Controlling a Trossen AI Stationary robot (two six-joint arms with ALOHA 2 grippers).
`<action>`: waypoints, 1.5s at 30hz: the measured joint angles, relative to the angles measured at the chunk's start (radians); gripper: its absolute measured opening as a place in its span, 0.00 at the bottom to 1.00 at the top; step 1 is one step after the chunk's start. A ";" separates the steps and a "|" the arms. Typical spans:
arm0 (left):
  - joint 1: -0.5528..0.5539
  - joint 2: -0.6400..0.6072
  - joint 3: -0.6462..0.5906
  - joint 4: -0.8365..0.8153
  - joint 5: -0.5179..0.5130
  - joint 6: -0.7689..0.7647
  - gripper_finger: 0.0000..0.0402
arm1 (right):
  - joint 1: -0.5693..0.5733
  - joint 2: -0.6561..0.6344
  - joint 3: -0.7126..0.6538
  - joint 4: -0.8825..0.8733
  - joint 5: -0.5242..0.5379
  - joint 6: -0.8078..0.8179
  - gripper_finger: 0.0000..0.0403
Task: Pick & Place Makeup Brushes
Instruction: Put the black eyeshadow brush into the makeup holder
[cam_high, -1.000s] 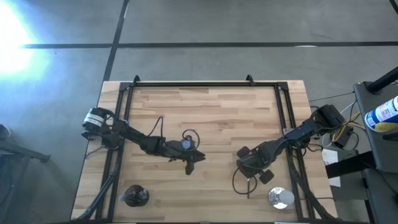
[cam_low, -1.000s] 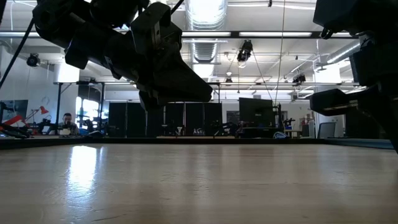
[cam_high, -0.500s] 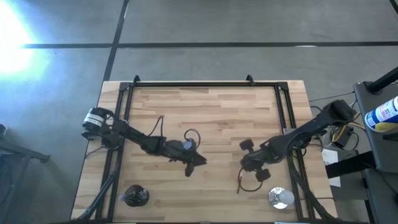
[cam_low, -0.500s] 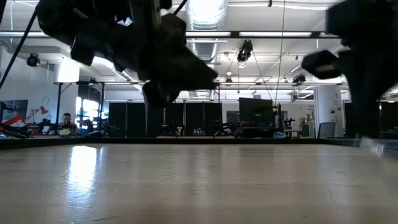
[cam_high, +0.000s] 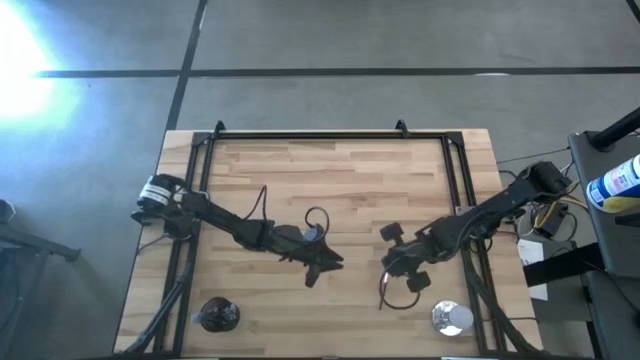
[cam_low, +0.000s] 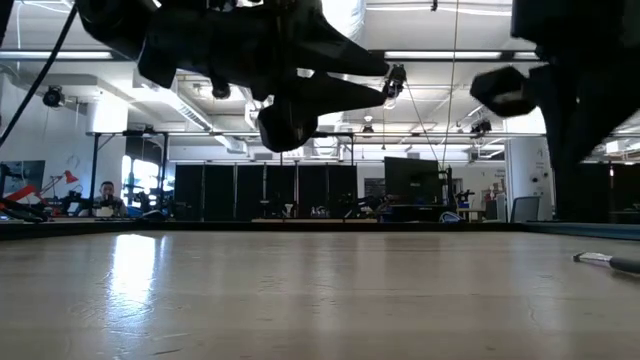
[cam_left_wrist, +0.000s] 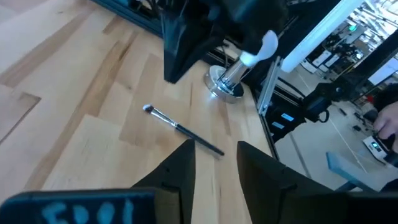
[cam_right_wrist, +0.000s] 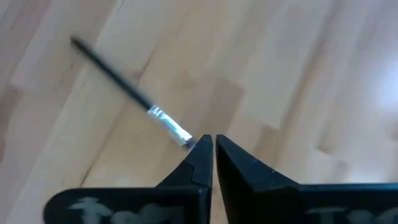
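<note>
so, landmark: the thin makeup brush with a dark handle, silver ferrule and dark tip (cam_left_wrist: 181, 129), lying flat on the pale butcher-block wooden table (cam_high: 340, 170) toward its right near part; it also shows in the right wrist view (cam_right_wrist: 132, 97) and as a small sliver at the far right edge of the low view (cam_low: 606, 260).
right gripper: the dark two-finger right gripper (cam_right_wrist: 210, 147) hangs just above the brush's dark tip, fingers pressed together with only a hairline between them, holding nothing; the brush lies free on the wood.
left gripper: the dark two-finger left gripper (cam_left_wrist: 214, 163) hangs over the table's middle, well to the left of the brush and pointing toward it, fingers parted with a clear gap and nothing between them.
other things: a shiny silver round-based stand with a white knob (cam_left_wrist: 239, 71) sits just beyond the brush as the left wrist camera sees it; a dark round object (cam_high: 218, 316) rests at the table's near left corner, well apart from the brush.
risk, closed fingers: coming down as they are, the right fingers would likely press on the tip and skid or flip the brush rather than take it.
risk, end grip: a pinch at the very tip, far from the handle's middle, could let the brush swing or slip out on lifting.
risk, rolling: the round handle may roll away from a nudge, perhaps toward the silver stand.
risk, arms: both grippers aim at one brush; closing in together could make them collide.
</note>
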 joint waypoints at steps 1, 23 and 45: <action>0.000 0.001 0.000 -0.001 0.000 0.000 0.27 | -0.001 0.022 0.000 0.003 -0.020 -0.018 0.06; -0.005 0.013 -0.002 -0.051 0.000 0.006 0.27 | -0.043 0.256 0.002 0.032 -0.140 -0.239 0.22; -0.005 0.013 0.003 -0.067 0.022 -0.011 0.20 | -0.040 0.114 0.001 0.014 0.025 -0.115 0.02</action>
